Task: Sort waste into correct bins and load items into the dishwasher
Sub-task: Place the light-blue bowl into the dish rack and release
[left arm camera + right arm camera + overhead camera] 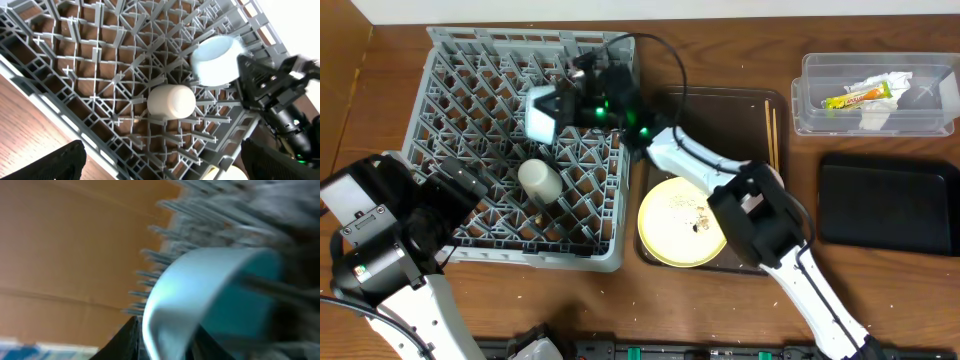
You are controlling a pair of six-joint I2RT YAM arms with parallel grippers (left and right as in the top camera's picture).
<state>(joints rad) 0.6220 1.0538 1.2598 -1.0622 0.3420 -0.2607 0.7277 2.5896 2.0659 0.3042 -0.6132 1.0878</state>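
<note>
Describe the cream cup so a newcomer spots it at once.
Find the big grey dish rack on the table's left. A small cream cup sits among its central pegs. It's loose and cream; the light-blue dish nearby is in the right claw.

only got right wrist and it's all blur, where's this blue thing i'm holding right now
Observer: The light-blue bowl in the right gripper is over the dish rack's far right part.
Operator: anything else in there
Observer: One cream cup lies in the rack, nearer the front, apart from the bowl.
Operator: left arm in the way
Observer: No, the left gripper hangs open over the rack's left side.
</note>
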